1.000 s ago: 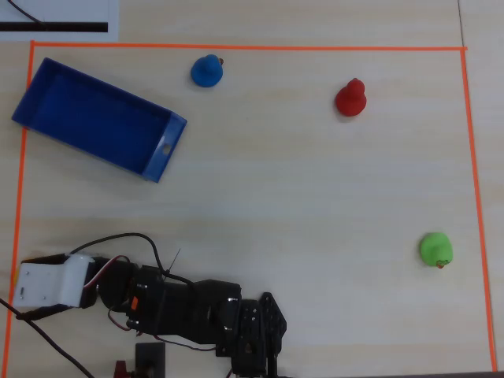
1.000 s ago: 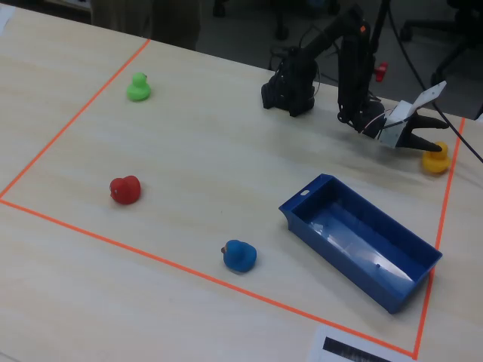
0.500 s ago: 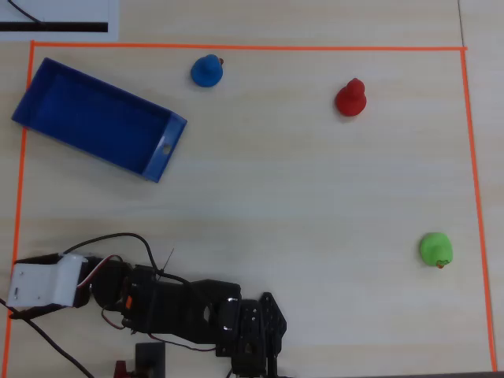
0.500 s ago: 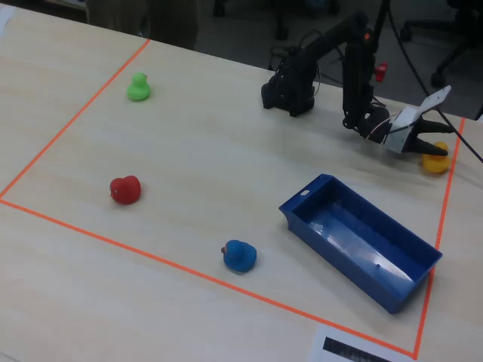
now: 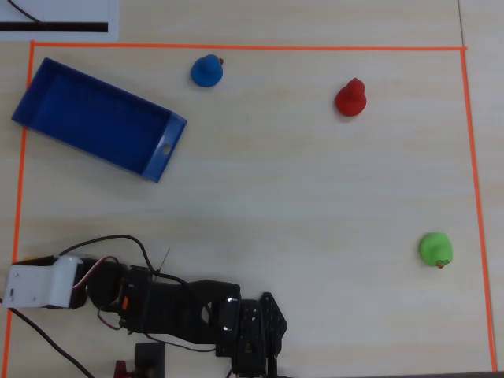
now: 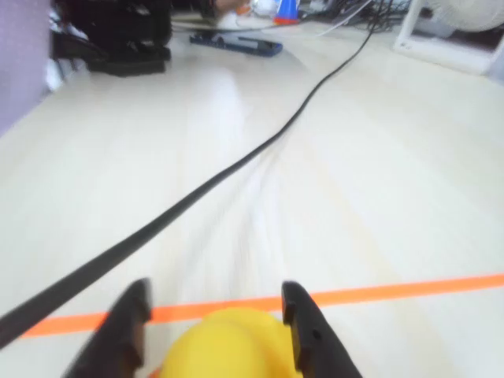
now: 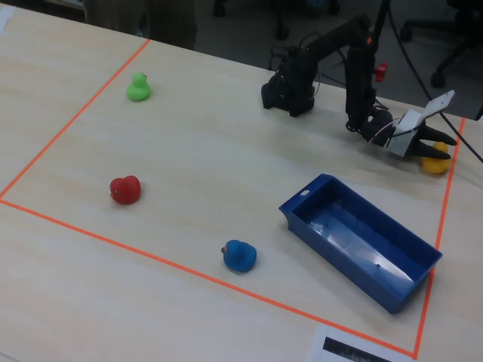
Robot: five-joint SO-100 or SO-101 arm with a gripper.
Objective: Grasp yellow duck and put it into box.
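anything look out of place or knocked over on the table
Nothing spilled or damaged. One oddity: the yellow duck sits at the orange tape line, at the edge of the marked area, while the red duck, green duck and blue duck sit inside. The open pincer straddles it.

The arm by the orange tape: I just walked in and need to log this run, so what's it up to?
The gripper is open, its fingers straddling the yellow duck, which sits at the orange tape line in the wrist view. It hasn't closed yet. The blue box is empty, and the red, green and blue ducks lie untouched elsewhere.
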